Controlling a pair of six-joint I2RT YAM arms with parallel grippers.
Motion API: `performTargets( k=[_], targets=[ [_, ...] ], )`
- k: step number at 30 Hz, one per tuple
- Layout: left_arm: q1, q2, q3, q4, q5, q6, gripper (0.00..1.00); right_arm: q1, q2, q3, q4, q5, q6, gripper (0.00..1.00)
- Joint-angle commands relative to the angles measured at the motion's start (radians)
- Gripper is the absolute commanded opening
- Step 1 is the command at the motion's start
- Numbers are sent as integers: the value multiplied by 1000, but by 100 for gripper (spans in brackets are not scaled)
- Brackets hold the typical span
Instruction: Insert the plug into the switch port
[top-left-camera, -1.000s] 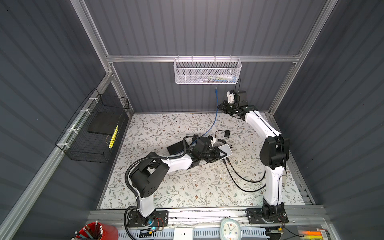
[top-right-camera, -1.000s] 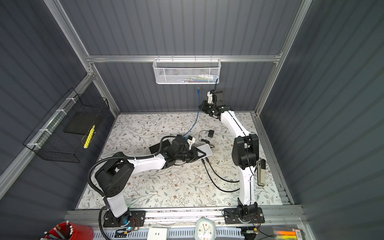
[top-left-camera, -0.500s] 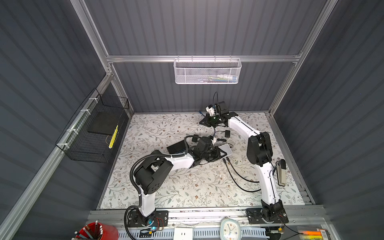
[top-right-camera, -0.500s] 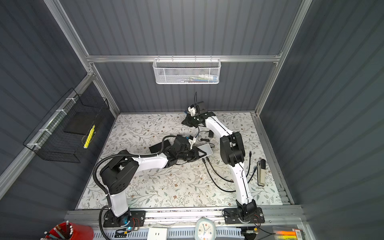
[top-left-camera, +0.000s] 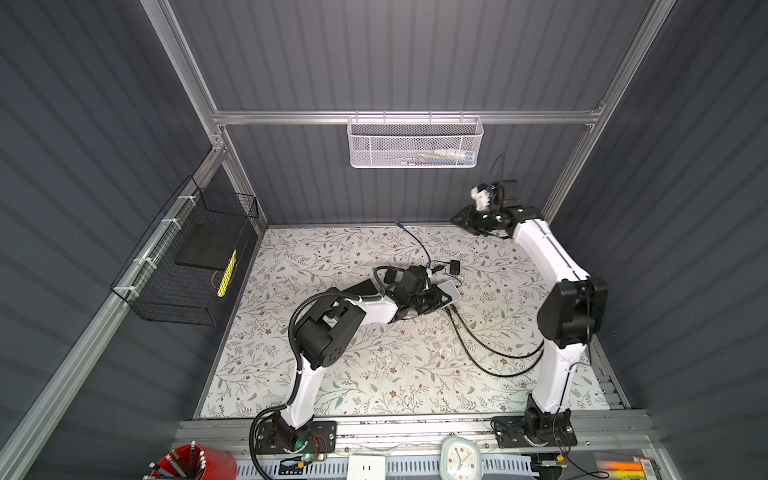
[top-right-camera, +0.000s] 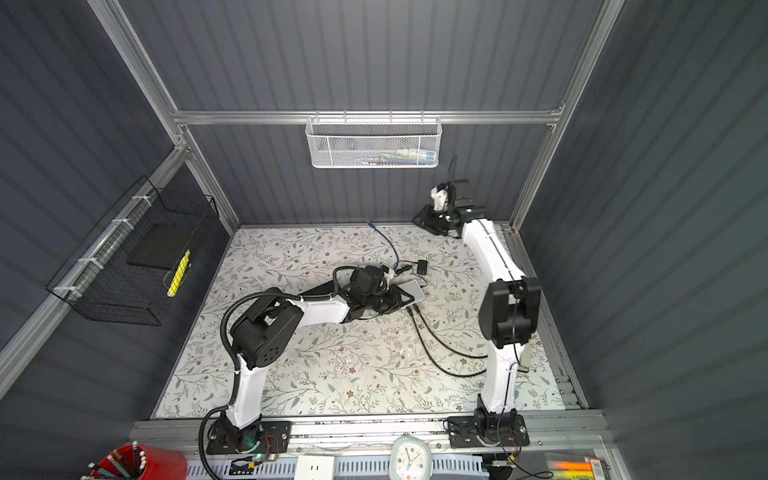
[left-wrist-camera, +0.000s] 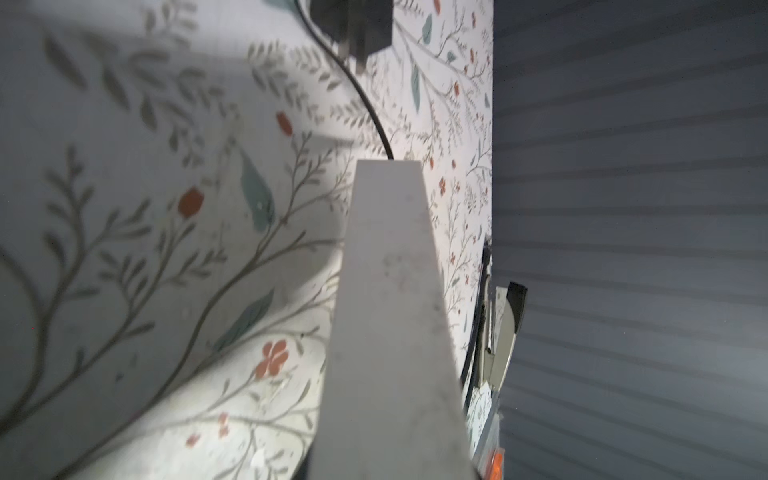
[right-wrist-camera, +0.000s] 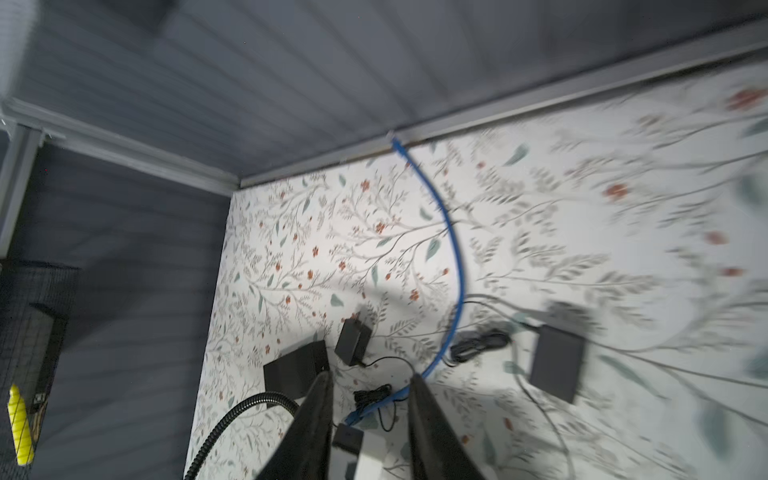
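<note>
Checking the right end effector (right-wrist-camera: 370, 376) (top-left-camera: 457, 218) first: you see its two black fingers (right-wrist-camera: 316, 415) standing apart with nothing between them, raised over the far right corner of the table (top-left-camera: 374, 365), close to the back wall (top-left-camera: 374, 195). You've got the plug (top-left-camera: 398, 224) (top-right-camera: 371, 225) loose at the table's back edge, on the free end of the blue cable (right-wrist-camera: 451, 232), which curves back toward the middle. Left end effector (top-left-camera: 432, 298) (top-right-camera: 397, 297) sits low at table centre, clamped on the white switch (top-left-camera: 451, 289) (top-right-camera: 415, 289). The switch (left-wrist-camera: 390, 311) fills your left wrist view, with the fingers hidden there. Black adapter (top-left-camera: 455, 266) lies just beside the switch. Plug and switch are well apart, and the plug is not in any port.
</note>
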Motion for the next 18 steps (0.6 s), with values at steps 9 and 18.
performTargets(
  k=[9,18],
  targets=[
    [27,233,432,4,-147,-66,0,-47,-450,-433,-34,82,-19,35],
    [106,337,651,-21,-257,-54,0,-70,-720,-681,-50,70,-31,36]
  ],
)
